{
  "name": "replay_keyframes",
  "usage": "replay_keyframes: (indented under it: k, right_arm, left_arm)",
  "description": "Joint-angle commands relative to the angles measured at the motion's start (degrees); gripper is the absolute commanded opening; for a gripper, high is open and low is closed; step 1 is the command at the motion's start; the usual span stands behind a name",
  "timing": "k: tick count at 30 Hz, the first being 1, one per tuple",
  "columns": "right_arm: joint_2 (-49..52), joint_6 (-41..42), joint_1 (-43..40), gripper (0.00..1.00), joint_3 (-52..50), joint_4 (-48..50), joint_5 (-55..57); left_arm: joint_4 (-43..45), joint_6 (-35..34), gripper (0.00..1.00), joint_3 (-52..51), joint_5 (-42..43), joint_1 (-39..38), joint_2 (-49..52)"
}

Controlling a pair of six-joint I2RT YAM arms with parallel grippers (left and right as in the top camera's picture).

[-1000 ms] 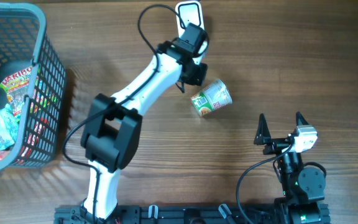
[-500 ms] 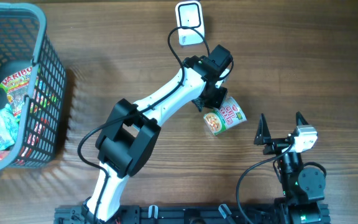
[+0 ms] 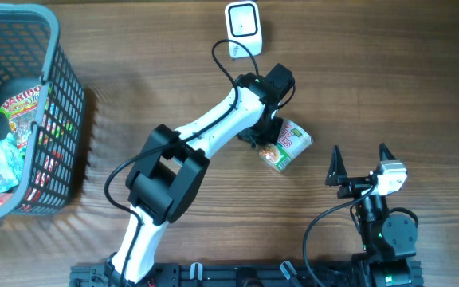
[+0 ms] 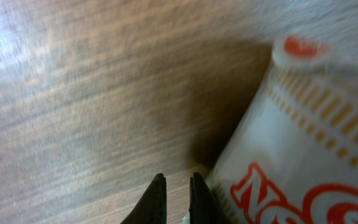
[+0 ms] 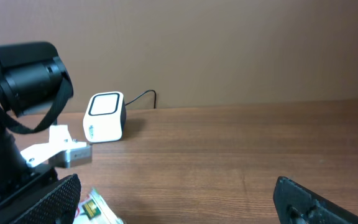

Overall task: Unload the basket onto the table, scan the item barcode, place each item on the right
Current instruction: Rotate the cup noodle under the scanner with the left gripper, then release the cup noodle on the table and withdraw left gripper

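Observation:
The item is a white cup of noodles with red lettering, lying on its side on the wooden table; it fills the right of the left wrist view. My left gripper is right beside its upper left. Its fingers are shut to a thin slit showing only wood, the right one against the cup's side. The white barcode scanner stands at the far edge, also seen as a white box. My right gripper rests open near the front, right of the cup, holding nothing.
A grey mesh basket holding several snack packets sits at the far left. The scanner's black cable runs off behind it. A corner of the cup shows by the right gripper's left finger.
The left gripper swung from beside the scanner down and right to the cup. The cup slid right and toward the front and turned, its red lettering now facing up. The right arm stayed still.

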Motion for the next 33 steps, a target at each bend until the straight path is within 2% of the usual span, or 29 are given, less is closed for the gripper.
replay_keyframes:
  k: [1,8,11,15,18,23,25,30,31,32,33]
  right_arm:
    - [-0.2,-0.2,-0.2,0.99,-0.1,0.2,-0.7]
    - [-0.2,-0.2,-0.2,1.00,-0.1,0.2,-0.7]
    - [-0.2,-0.2,-0.2,1.00,-0.1,0.2,-0.7]
    - [-0.2,-0.2,-0.2,1.00,-0.1,0.2,-0.7]
    - [-0.2,-0.2,-0.2,1.00,-0.1,0.2,-0.7]
    - [-0.2,-0.2,-0.2,1.00,-0.1,0.2,-0.7]
    - [-0.2,-0.2,-0.2,1.00,-0.1,0.2,-0.7]
    - [-0.2,-0.2,-0.2,1.00,-0.1,0.2,-0.7]
    - [-0.2,-0.2,-0.2,1.00,-0.1,0.2,-0.7]
    - [-0.2,-0.2,-0.2,1.00,-0.1,0.2,-0.7]
    - [-0.2,-0.2,-0.2,1.00,-0.1,0.2,-0.7]
  left_arm:
    - [-1.2,-2.4,0.09,-0.7,3.8,0.2,1.8]
    - [-3.5,-5.2,0.14,-0.7,10.3,0.6,2.1]
    - [-3.5,-5.2,0.14,-0.7,16.5,1.6,2.1]
    - [-3.9,-5.2,0.11,-0.7,17.3,3.2,2.1]
    - [-3.9,-5.2,0.04,-0.5,12.4,5.3,1.9]
    - [-4.5,-5.2,0.04,3.5,4.5,9.4,-2.5]
    - [-4.9,-5.2,0.04,5.4,3.9,10.9,-4.7]
    - [-10.9,-3.9,0.04,15.2,-0.3,16.9,-10.1]
    - [-14.0,-2.3,0.04,20.3,-0.6,19.5,-11.6]
    - [-15.8,-1.9,0.08,23.7,-0.6,21.4,-12.5]
    - [-18.1,-2.0,0.24,28.3,-0.6,24.3,-13.7]
